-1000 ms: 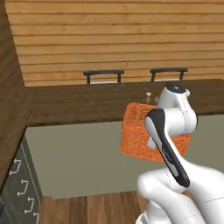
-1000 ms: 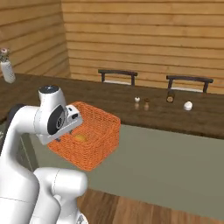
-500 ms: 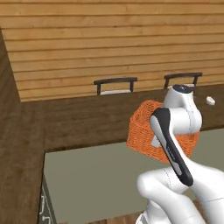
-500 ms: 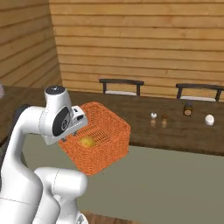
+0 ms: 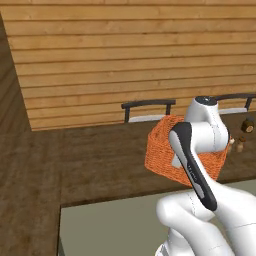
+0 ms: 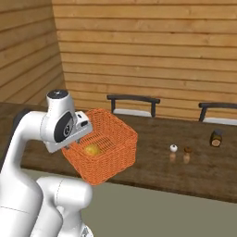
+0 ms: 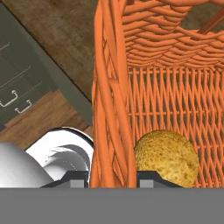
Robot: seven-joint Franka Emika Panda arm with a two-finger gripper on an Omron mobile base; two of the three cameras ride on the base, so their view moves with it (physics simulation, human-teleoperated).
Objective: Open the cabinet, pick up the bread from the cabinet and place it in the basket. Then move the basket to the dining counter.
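Plainly, what mattered here was the basket (image 6: 104,143) against the dining counter (image 6: 194,173): the basket hung off the gripper (image 7: 113,180), lifted above the dark wood top rather than resting on it, with the open stretch of counter lying ahead of it and to the right in the right base view. The gripper's two fingers straddled the basket's near wall, one tip outside and one inside, pinching the woven rim. The bread (image 7: 166,157) sat on the basket floor just inside that wall, close to the inner fingertip. In the left base view the basket (image 5: 162,150) showed partly behind the arm, over the counter (image 5: 75,160).

Further right on the counter stood two small shakers (image 6: 179,154) and a small dark jar (image 6: 215,138), well apart from the basket. Behind the counter were two chair backs (image 6: 133,102) and a wall of wooden planks (image 6: 148,51).

The likely next step was lowering the basket onto bare wood short of the shakers.
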